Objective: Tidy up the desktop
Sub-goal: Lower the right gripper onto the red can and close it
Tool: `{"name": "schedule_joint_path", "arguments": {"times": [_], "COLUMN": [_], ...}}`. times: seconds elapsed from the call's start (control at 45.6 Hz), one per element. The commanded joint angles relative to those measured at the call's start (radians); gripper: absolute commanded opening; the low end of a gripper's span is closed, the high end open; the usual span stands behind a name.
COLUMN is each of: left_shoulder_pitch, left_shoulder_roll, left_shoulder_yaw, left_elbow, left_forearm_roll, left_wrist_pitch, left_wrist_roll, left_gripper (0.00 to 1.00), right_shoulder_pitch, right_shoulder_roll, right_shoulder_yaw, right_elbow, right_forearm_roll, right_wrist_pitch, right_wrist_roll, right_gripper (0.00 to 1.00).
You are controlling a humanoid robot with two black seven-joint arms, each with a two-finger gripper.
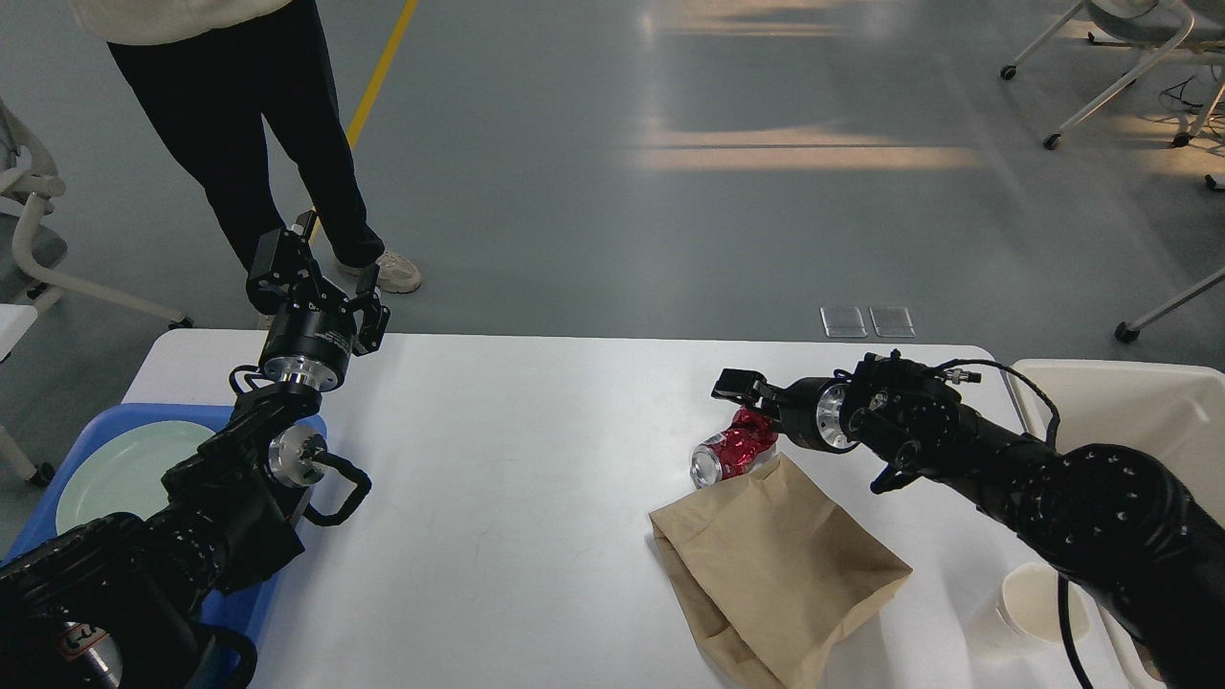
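Note:
The white desktop (536,459) holds a crushed red can (729,450), a flat brown paper bag (775,565) touching the can's near side, and a white paper cup (1038,601) partly hidden by my right arm. My right gripper (751,407) is low over the can's far end. Its upper finger (735,383) shows above the can, the other is hidden by the can, and the jaws look open. My left gripper (321,287) is open and empty, raised above the table's far left edge.
A blue tray (100,426) with a pale green plate (124,469) sits at the left edge. A cream bin (1120,388) stands at the right edge. A person's legs (258,134) stand beyond the far left corner. Chair legs are on the floor at the far right.

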Motion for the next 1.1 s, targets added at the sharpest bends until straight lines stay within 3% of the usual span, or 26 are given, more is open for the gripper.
{"name": "schedule_joint_path", "arguments": {"times": [0.0, 0.745, 1.073], "left_shoulder_pitch": [0.002, 0.0, 0.0], "left_shoulder_roll": [0.0, 0.0, 0.0], "left_shoulder_yaw": [0.0, 0.0, 0.0], "left_elbow": [0.0, 0.0, 0.0], "left_forearm_roll": [0.0, 0.0, 0.0], "left_wrist_pitch": [0.0, 0.0, 0.0], "left_wrist_roll": [0.0, 0.0, 0.0], "left_gripper": [0.97, 0.97, 0.97], "right_shoulder_pitch": [-0.013, -0.052, -0.094], "right_shoulder_roll": [0.014, 0.011, 0.037], "right_shoulder_yaw": [0.006, -0.02, -0.013], "right_elbow": [-0.003, -0.033, -0.088], "right_forearm_roll": [0.0, -0.02, -0.015], "right_wrist_pitch": [-0.006, -0.006, -0.079], "right_wrist_roll": [0.0, 0.002, 0.002], "right_gripper": [1.0, 1.0, 1.0]}}
